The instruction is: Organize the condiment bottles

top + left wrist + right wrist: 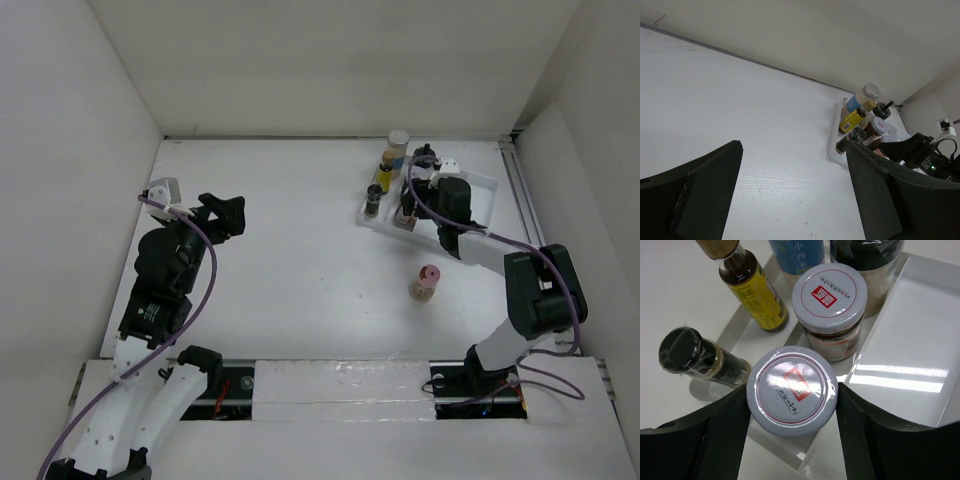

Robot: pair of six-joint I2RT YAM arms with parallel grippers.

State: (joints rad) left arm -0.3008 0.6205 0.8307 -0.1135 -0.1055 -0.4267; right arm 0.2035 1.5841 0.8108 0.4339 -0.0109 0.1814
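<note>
My right gripper (792,396) is shut on a white-lidded jar with red marks (792,389), its fingers touching both sides of the lid, over the near corner of the white tray (900,340). In the tray stand a second white-lidded jar (829,295), a slim yellow bottle (752,290), a dark shaker (695,357), a blue-labelled jar (795,252) and a black-lidded jar (865,255). A pink-capped bottle (425,283) stands alone on the table, nearer than the tray. My left gripper (225,212) hangs open at the far left with nothing between its fingers.
The tray (485,195) sits at the back right, its right half bare. White walls close in the table on three sides. A small white block (163,189) is mounted on my left wrist.
</note>
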